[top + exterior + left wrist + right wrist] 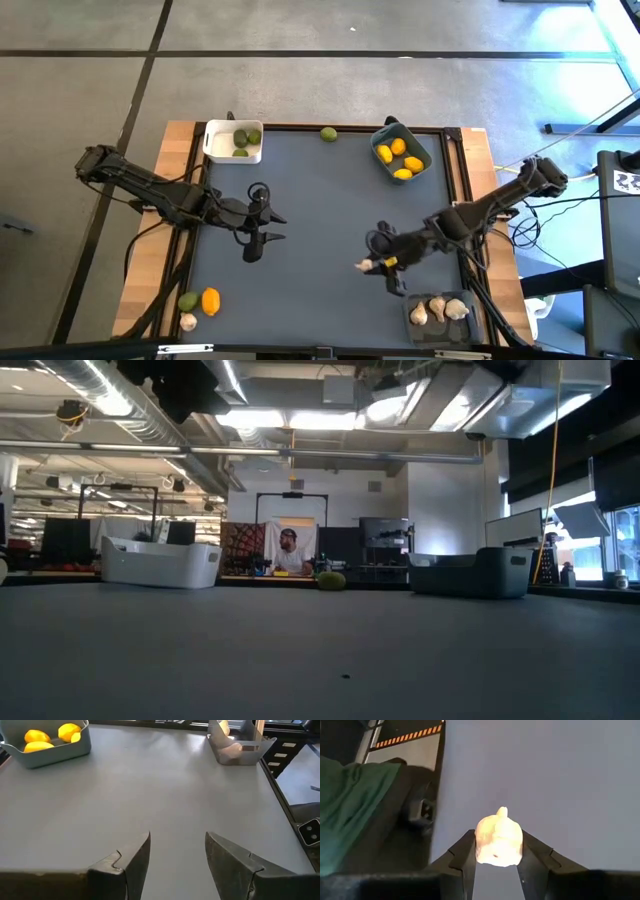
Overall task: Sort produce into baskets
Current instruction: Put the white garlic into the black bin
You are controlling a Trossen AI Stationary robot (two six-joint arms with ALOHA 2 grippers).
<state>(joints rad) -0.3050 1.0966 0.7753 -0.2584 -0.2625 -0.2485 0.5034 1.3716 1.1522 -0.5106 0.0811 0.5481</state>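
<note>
Right hand [497, 865] pinches garlic bulb [499, 842] over table; left hand [177, 862] hovers unclenched.

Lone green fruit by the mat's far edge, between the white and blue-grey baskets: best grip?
Take the green fruit from straight above, fingers across its roundish middle. It sits alone on the mat, clear of the white basket and blue-grey basket, so nothing blocks a top-down approach.

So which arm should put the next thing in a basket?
Probably the right. The right gripper already grips a garlic bulb in its jaws, close to the clear basket with garlic. The left gripper hangs open and empty over the mat's left side.
</note>
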